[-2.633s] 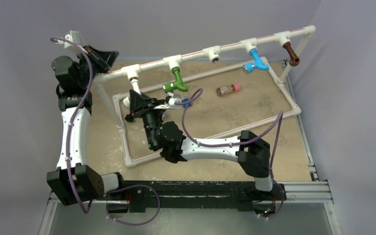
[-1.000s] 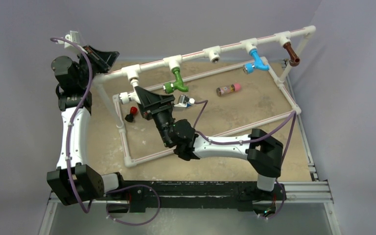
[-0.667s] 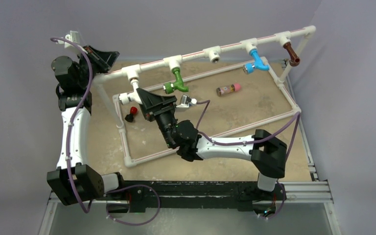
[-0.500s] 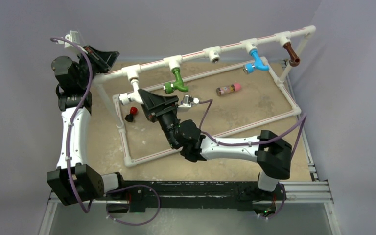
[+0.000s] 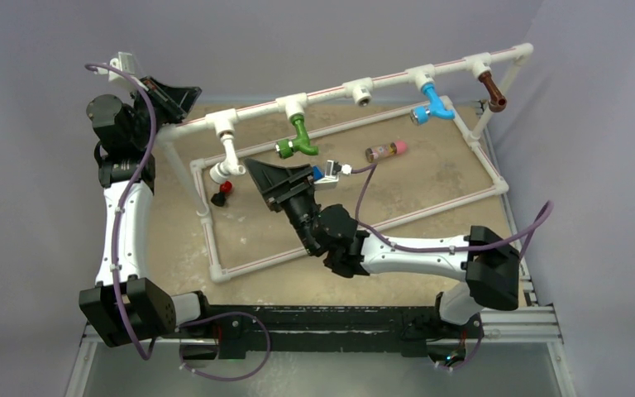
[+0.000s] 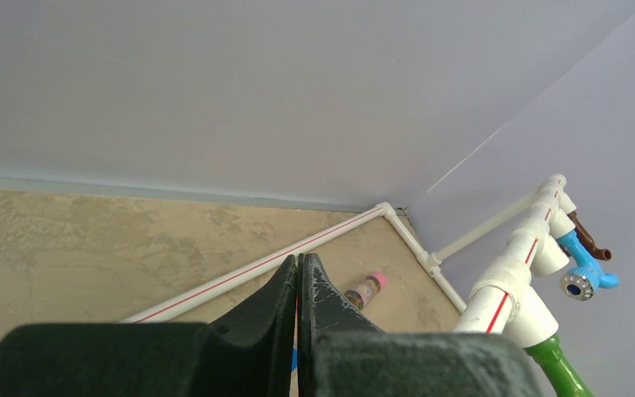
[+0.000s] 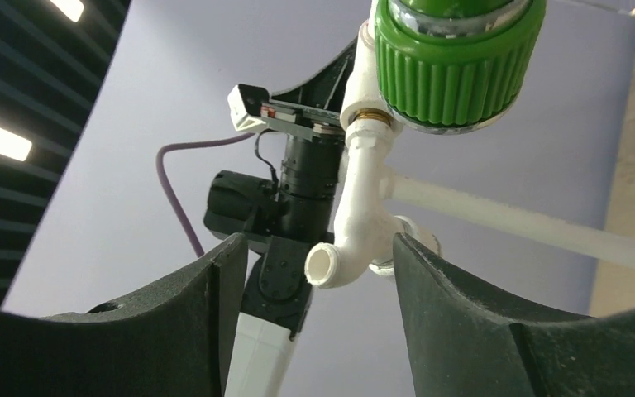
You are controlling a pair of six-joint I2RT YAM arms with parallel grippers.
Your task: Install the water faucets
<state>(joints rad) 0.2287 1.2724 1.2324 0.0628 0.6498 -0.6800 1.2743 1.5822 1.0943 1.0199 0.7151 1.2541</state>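
Observation:
A white faucet hangs from the leftmost T-fitting of the pipe frame. A green faucet, a blue one and a brown one hang from other fittings; the fitting between green and blue holds none. My right gripper stands open just right of the white faucet. In the right wrist view the white faucet shows past the spread fingers, untouched, under the green knob. My left gripper is shut on nothing behind the frame's left end, its tips pressed together.
A small red piece and a black piece lie on the table below the white faucet. A blue cube sits by my right wrist. A pink-capped bottle lies inside the frame.
My right gripper has drawn back to the right, away from the white faucet, and its jaws have spread a good deal. The white faucet now hangs further down. The left arm has not moved.

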